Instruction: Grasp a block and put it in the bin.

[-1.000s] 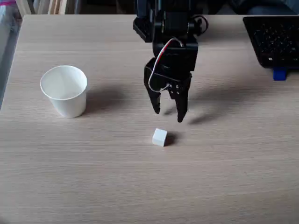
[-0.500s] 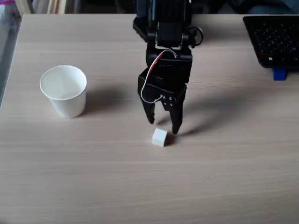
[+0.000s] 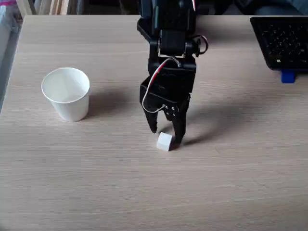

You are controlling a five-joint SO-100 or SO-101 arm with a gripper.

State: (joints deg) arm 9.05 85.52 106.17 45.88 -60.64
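A pale wooden table point(image 3: 96, 183) takes up nearly the whole fixed view, its grain running left to right. The black robot arm point(image 3: 168, 43) reaches in from the far edge near the middle and bends down toward the near side, with a white and red wire looping across its wrist. At the far right corner lies a black keyboard point(image 3: 281, 38), with a small blue piece point(image 3: 288, 76) at its near edge. On the left side stands the paper cup point(image 3: 66, 94), upright, its mouth open, well apart from the arm. The gripper point(image 3: 165, 136) points down at the table near the centre, its two black fingers spread apart. The small white block point(image 3: 164, 141) sits on the table right at the fingertips: the right finger is just beside its right side, and the left finger ends just behind its far left corner. Whether either finger touches the block cannot be told. The block rests flat on the wood, far to the right of the cup.
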